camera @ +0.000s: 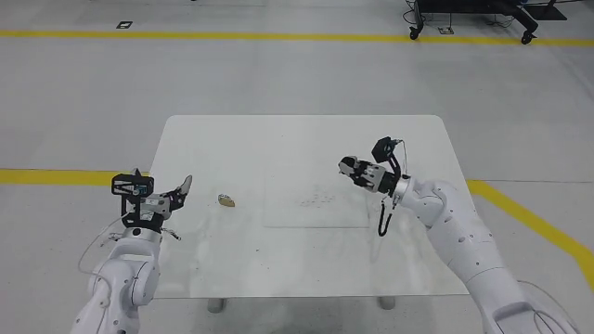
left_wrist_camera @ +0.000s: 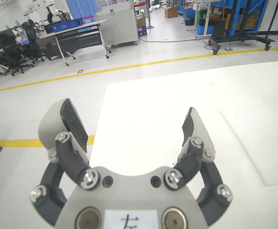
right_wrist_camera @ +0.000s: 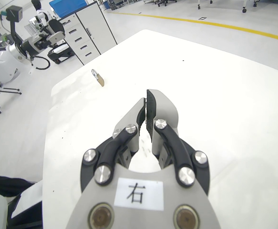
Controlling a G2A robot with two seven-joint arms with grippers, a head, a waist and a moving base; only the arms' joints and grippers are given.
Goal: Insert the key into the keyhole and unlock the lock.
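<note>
Near the released left pincer (left_wrist_camera: 128, 106), well apart from the clenched right pincer (right_wrist_camera: 145, 94): padlock (right_wrist_camera: 98, 77) flat on the desk (camera: 297, 148), body end toward the right one.

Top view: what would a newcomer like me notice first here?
A small brass padlock lies on the white table, just to the right of the open left gripper. Across from it, the right gripper hangs shut above the table, right of its middle.
</note>
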